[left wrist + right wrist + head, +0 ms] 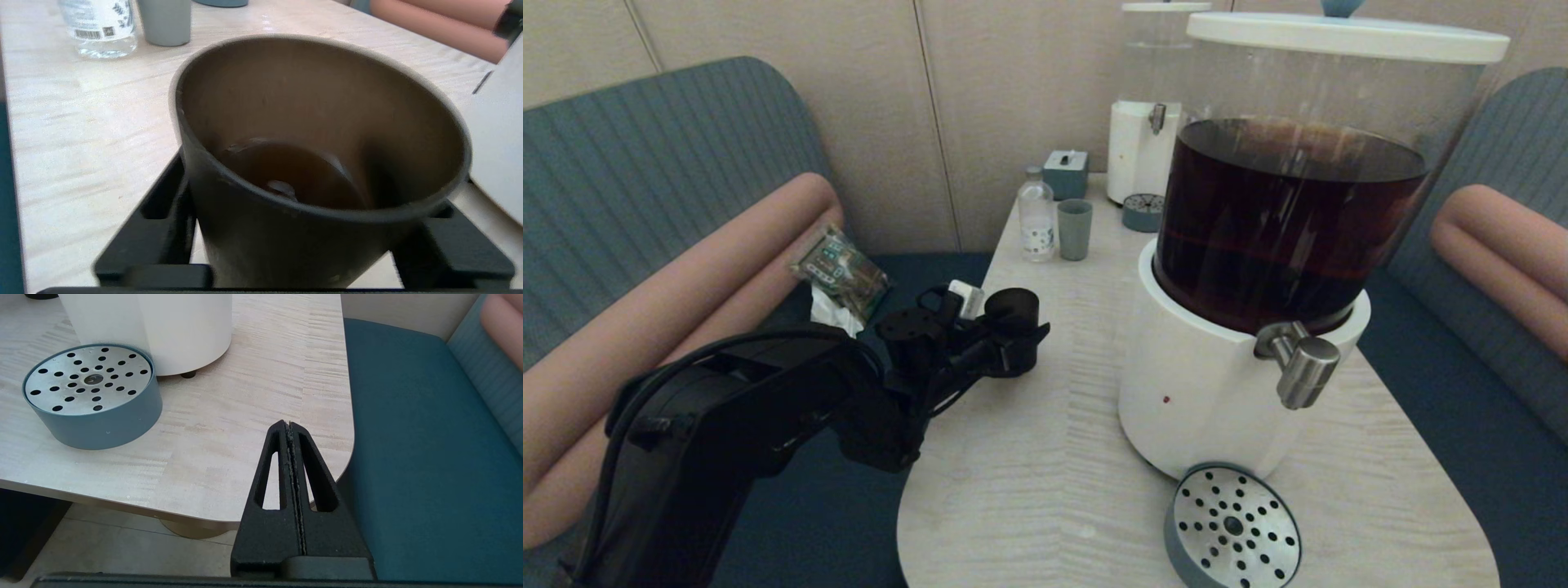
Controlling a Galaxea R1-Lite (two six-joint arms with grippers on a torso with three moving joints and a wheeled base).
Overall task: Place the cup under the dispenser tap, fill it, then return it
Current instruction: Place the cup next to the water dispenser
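holding the cup (pixel 286 163) at the table's (pixel 1054 457) left edge, left gripper (pixel 1013 339) clamped round it, some brown liquid (pixel 294 179) inside. right gripper (pixel 291 428) pressed closed, near-right corner.

The left arm (pixel 727 425) is matte black, with bulky rounded housings, a thin black cable arching over its top and a small white block near the wrist. The left gripper (pixel 302 261) has flat black fingers with rectangular cut-outs. The right gripper (pixel 291 428) has 2 black tapering fingers with triangular cut-outs and ribbed inner pads.
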